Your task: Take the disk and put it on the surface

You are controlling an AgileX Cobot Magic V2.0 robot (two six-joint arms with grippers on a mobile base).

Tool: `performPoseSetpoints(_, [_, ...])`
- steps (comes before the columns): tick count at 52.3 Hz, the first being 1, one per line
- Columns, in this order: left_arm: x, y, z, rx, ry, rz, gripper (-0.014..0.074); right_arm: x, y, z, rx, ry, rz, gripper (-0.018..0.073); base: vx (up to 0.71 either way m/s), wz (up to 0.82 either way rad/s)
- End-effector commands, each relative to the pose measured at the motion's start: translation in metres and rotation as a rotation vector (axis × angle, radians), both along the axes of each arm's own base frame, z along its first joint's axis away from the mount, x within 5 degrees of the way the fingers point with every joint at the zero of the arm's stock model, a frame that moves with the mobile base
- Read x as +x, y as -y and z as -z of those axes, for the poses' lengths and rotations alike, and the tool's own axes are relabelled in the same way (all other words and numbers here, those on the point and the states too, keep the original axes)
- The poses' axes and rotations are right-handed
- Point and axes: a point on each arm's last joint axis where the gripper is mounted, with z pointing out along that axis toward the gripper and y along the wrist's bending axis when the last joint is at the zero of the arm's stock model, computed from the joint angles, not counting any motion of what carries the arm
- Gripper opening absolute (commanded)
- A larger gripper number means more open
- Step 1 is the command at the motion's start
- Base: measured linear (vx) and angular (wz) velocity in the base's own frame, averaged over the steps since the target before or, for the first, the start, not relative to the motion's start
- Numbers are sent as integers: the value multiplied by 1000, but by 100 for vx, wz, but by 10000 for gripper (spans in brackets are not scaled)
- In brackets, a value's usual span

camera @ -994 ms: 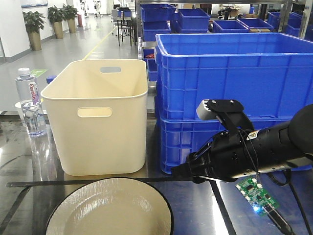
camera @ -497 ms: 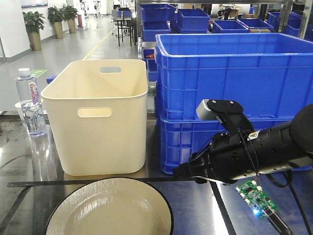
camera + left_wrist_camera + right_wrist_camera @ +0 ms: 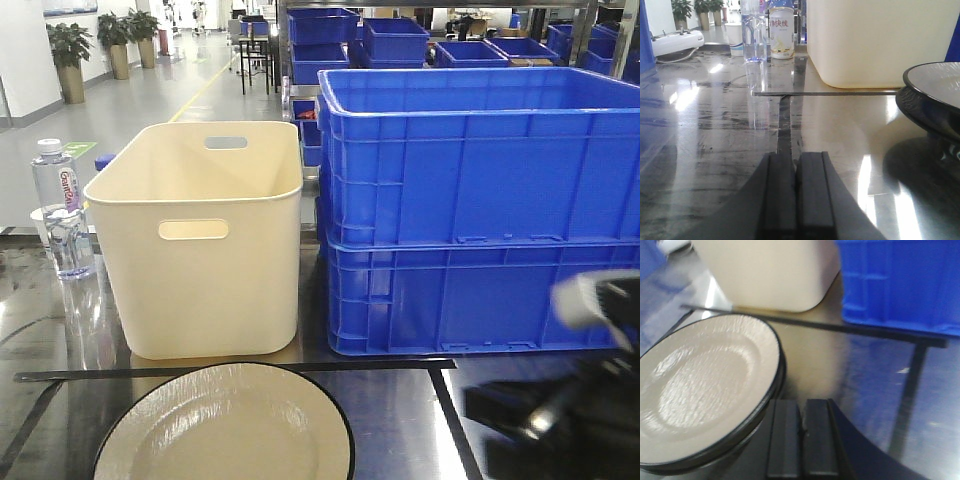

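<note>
Disk point(image 3: 224, 425): cream plate with a black rim, lying flat on the surface point(image 3: 390, 415) at the near edge, held by neither gripper. Left gripper point(image 3: 795, 192): fingers pressed together with nothing between them, low over the surface, to the left of the disk and apart from it. Right gripper point(image 3: 801, 435): fingers pressed together on nothing, well above the surface, to the right of the disk and apart from it; from the front the right arm point(image 3: 570, 400) is only a dark blur at the disk's right. Tape line point(image 3: 230, 371): black, crossing the surface just behind the disk. Bin point(image 3: 200, 235): cream, with handle slots, upright just behind the tape. Crates point(image 3: 480, 210): two blue ones stacked, behind and right of the disk, just beside the bin. Bottle point(image 3: 60, 210): clear water bottle, left of the bin.
</note>
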Motion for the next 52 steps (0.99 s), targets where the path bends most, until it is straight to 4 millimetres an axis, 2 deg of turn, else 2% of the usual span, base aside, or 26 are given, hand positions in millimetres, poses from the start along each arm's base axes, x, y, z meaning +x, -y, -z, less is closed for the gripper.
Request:
performPoseSetpoints(1, [-2,0,-14,-3,111,-7,-8,-21,20,-11,6,237,101,-12,0,0])
performPoseSetpoints(7, [-2,0,-14,-3,111,-7,-8,-49,39,9,-66,388,160,-11,0,0])
performPoseSetpoints(14, [-2,0,-14,-3,111,-7,-8,-72,61,36,-6,410,313,-9,0,0])
performPoseSetpoints(19, [-2,0,-14,-3,111,-7,-8,-91,73,56,-44,457,387,-9,0,0])
performPoseSetpoints(25, [-2,0,-14,-4,111,-7,-8,-110,77,82,-174,556,376,-8,0,0])
performPoseSetpoints(31, [-2,0,-14,-4,111,-7,-8,-123,79,108,-181,626,378,-8,0,0])
performPoseSetpoints(35, [-1,0,-14,-4,110,-7,-8,-122,79,126,-160,612,397,-8,0,0])
performPoseSetpoints(39, [-2,0,-14,-5,110,-7,-8,-121,82,132,-155,511,438,-8,0,0])
performPoseSetpoints(47, [-1,0,-14,-5,110,-7,-8,-122,87,130,-167,543,541,-8,0,0])
performPoseSetpoints(52, [-1,0,-14,-5,110,-7,-8,-122,87,127,-165,569,541,-6,0,0])
